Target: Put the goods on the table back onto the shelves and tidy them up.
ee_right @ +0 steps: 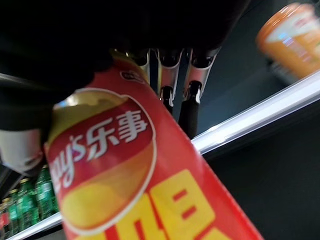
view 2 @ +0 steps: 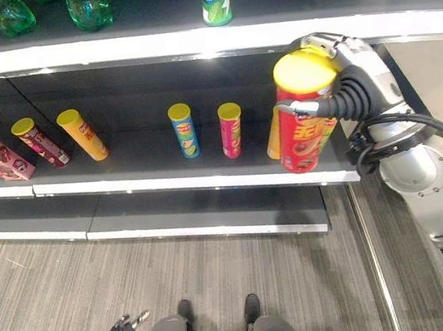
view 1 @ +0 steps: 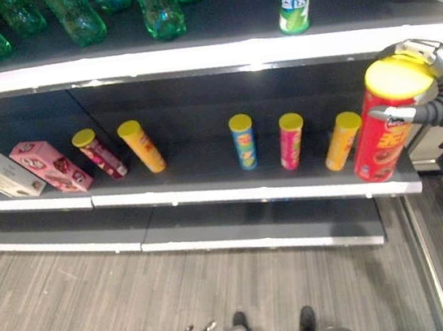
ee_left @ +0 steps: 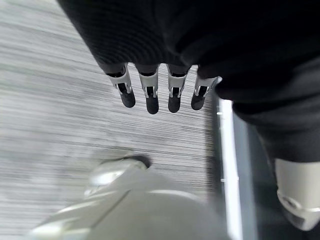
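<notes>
I am holding the big red canister with its yellow lid in my right hand, the fingers curled round its upper body just under the lid, and it is sitting at about three o'clock in the head views, over the right end of the middle shelf; whether its base is resting on the board or hanging just above it I cannot tell. The risk I am weighing is the small orange tube tucked right beside it at nine o'clock: it is standing upright, but if I am pushing the canister inward or swinging it while lowering, I am likely knocking that tube into the pink tube and the blue tube further along. The canister is also close to the shelf's front lip, so letting go while it is tilting could send it off the edge to the floor. My left hand is hanging idle at six o'clock, fingers straight and slack, holding nothing.
</notes>
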Motion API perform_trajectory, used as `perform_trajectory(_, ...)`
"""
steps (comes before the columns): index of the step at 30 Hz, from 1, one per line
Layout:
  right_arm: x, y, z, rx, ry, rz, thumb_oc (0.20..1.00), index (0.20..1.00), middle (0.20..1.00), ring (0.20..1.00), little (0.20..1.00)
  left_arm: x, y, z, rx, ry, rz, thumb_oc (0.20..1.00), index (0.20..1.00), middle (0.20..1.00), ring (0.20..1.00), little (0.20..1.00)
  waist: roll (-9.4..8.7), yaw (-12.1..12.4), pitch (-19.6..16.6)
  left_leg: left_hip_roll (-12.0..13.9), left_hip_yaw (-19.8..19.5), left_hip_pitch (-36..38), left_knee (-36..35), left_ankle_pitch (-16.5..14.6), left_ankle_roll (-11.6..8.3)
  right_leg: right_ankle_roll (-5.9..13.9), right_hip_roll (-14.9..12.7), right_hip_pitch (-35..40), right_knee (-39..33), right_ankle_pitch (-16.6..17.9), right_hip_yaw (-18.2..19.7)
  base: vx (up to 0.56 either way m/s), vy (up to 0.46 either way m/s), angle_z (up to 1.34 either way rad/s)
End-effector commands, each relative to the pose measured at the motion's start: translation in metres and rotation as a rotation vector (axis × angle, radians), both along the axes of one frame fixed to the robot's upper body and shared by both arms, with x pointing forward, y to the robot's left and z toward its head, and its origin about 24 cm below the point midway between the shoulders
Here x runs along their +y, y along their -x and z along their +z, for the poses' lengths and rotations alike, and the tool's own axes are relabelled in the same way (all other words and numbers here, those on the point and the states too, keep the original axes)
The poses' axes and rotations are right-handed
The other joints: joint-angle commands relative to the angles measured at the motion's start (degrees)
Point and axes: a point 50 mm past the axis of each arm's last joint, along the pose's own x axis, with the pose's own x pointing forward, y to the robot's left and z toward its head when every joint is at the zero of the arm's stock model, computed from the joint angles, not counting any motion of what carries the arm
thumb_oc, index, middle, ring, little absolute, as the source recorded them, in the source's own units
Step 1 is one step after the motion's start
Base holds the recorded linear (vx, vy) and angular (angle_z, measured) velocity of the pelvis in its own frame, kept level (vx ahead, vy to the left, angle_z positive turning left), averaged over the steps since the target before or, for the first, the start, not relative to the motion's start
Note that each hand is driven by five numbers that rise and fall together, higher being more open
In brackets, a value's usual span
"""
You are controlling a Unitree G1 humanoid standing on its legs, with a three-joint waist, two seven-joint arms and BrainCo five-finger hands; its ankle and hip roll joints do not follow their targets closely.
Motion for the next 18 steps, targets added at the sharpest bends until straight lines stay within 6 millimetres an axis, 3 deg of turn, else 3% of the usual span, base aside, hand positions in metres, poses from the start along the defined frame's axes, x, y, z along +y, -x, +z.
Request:
perform_trajectory(1, 0.008, 0.005, 0.014, -0.071, 0.029, 0.048, 0.2, 0.2, 0.2, 0.2, 0.2, 0.026, -0.014, 0.013, -0.062, -0.105, -0.022, 1.0, 1.0, 1.0, 1.0, 1.0, -0.66, 0.09, -3.81, 5.73, -1.77, 2.42, -5.96, 4.07, -1.11, 8.83, -4.89, 1.21, 2.92, -9.6, 0.97, 0.17, 0.315, -0.1)
perform_trajectory(3, 0.007, 0.004, 0.012, -0.068, 0.035, 0.037, 0.2, 0.2, 0.2, 0.2, 0.2, 0.028, -0.015, 0.014, -0.054, -0.123, -0.026, 1.0, 1.0, 1.0, 1.0, 1.0, 0.35, -0.32, -4.47, 8.19, -0.96, 1.86, -9.36, 7.68, -2.74, 10.04, -6.35, 2.2, 2.84, -10.32, 0.82, 0.2, 0.37, -0.06)
perform_trajectory(5, 0.009, 0.006, 0.011, -0.064, 0.039, 0.043, 0.2, 0.2, 0.2, 0.2, 0.2, 0.028, -0.01, 0.012, -0.041, -0.123, -0.032, 1.0, 1.0, 1.0, 1.0, 1.0, 1.88, -0.45, -5.68, 7.92, -0.57, 3.64, -11.5, 6.37, -3.8, 11.23, -7.51, 2.56, 3.36, -10.27, 1.35, 0.23, 0.406, -0.05)
perform_trajectory(7, 0.009, 0.005, 0.008, -0.064, 0.029, 0.03, 0.2, 0.2, 0.2, 0.2, 0.2, 0.026, -0.008, 0.01, -0.026, -0.127, -0.044, 1.0, 1.0, 1.0, 1.0, 1.0, 2.46, -0.57, -6.17, 5.77, -0.58, 3.77, -10.26, 4.06, -3.68, 12.55, -10.58, 2.8, 3.98, -8.87, 1.48, 0.18, 0.41, -0.12)
perform_trajectory(10, 0.01, 0.0, 0.002, -0.044, 0.03, 0.01, 0.2, 0.2, 0.2, 0.2, 0.2, 0.029, -0.009, 0.012, -0.015, -0.157, -0.106, 1.0, 1.0, 1.0, 1.0, 1.0, 2.16, -0.5, -5.74, 1.33, 1.55, 3.39, -6.9, 0.26, -1.32, 14.03, -15.81, 1.34, 6.38, -5.53, 2.77, 0.13, 0.412, -0.1)
perform_trajectory(12, 0.02, -0.007, -0.001, -0.033, 0.037, 0.031, 0.2, 0.2, 0.2, 0.2, 0.2, 0.038, -0.001, 0.012, 0.012, -0.183, -0.109, 1.0, 1.0, 1.0, 1.0, 1.0, 2.61, 0.27, -5.24, -2.2, 4.52, 4.94, -7.34, -1.71, 1.69, 13.9, -19.2, -3.03, 11.07, -2.59, 3.0, 0.08, 0.466, 0.03)
perform_trajectory(16, 0.028, -0.012, -0.002, -0.03, 0.054, 0.05, 0.2, 0.2, 0.2, 0.2, 0.2, 0.044, 0.004, 0.013, 0.029, -0.195, -0.1, 1.0, 1.0, 1.0, 1.0, 1.0, 3.09, 0.77, -4.4, -3.9, 6.51, 6.89, -8.92, -2.03, 3.25, 12.98, -20.9, -5.46, 14.71, -0.33, 1.09, 0.03, 0.278, -0.45)
perform_trajectory(17, 0.033, -0.014, -0.007, -0.01, 0.052, 0.07, 0.2, 0.2, 0.2, 0.2, 0.2, 0.047, 0.008, 0.012, 0.045, -0.202, -0.096, 1.0, 1.0, 1.0, 1.0, 1.0, 3.68, 0.53, -3.93, -4.28, 7.17, 8.03, -10.19, -2.07, 3.71, 12.17, -20.24, -6.64, 18.0, -0.77, -0.02, 0.04, 0.215, -0.34)
perform_trajectory(18, 0.035, -0.014, -0.009, -0.002, 0.062, 0.072, 0.2, 0.2, 0.2, 0.2, 0.2, 0.047, 0.008, 0.012, 0.045, -0.199, -0.089, 1.0, 1.0, 1.0, 1.0, 1.0, 3.78, 0.18, -3.4, -4.48, 7.08, 9.06, -10.98, -2.07, 3.89, 11.76, -18.38, -7.31, 18.97, -1.64, 1.32, 0.06, 0.256, -0.18)
